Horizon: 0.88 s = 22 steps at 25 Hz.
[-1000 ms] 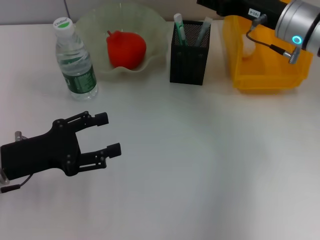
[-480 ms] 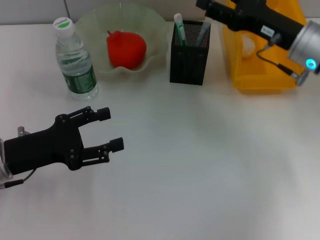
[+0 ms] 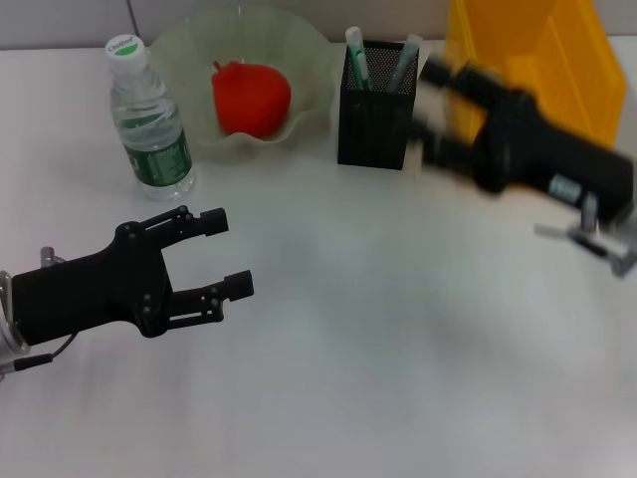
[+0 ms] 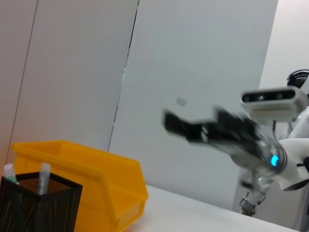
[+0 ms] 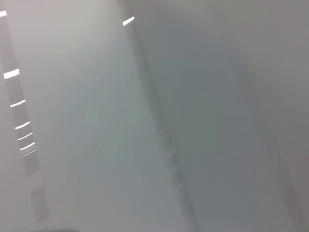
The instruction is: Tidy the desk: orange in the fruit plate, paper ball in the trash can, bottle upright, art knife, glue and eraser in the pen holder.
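Right hand (image 3: 430, 100) now off trash can (image 3: 537, 50)

Along the desk's (image 3: 348, 378) far edge stood the bottle (image 3: 149, 119) toward the left corner, then the fruit plate (image 3: 189, 45) with the red fruit (image 3: 251, 98) in it, the pen holder (image 3: 376, 115) at mid-edge, and the trash can (image 3: 528, 50) toward the right corner, just beside the pen holder.

Black mesh pen holder (image 3: 376, 105) (matt)
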Available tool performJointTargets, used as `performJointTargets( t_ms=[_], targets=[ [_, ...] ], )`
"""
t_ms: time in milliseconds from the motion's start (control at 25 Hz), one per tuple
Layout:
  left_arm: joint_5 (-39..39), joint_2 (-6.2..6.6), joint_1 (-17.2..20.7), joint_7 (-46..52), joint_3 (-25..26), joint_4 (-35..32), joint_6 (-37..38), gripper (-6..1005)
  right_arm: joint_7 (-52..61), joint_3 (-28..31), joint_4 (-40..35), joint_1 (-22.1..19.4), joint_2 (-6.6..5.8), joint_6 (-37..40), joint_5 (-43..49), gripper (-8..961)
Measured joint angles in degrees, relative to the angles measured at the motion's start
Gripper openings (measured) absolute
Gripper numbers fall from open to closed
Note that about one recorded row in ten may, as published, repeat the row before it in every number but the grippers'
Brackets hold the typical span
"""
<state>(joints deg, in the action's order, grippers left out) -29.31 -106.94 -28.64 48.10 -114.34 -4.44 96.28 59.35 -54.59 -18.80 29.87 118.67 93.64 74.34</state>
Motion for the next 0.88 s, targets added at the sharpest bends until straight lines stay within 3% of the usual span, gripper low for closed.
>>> performJointTargets(
  t_ms=[200,480,880],
  targets=[
    [-0.04,0.17,0.49,0.11,-0.01,0.24,1.59,849,2.39,0.14,-2.89,-1.57,-0.31,2.30,12.91,814],
    [-1.41,0.14,1.58,0.81,-0.74,0.66,2.44,849,0.88,0.19,-4.82,-1.42,-0.33,2.00,23.72,814],
    [-4.67,0.05,1.83,0.04,-0.73,1.29,1.23,849,-2.97,-0.01,-4.88,-1.24,0.17,1.08,25.49,814]
  ],
)
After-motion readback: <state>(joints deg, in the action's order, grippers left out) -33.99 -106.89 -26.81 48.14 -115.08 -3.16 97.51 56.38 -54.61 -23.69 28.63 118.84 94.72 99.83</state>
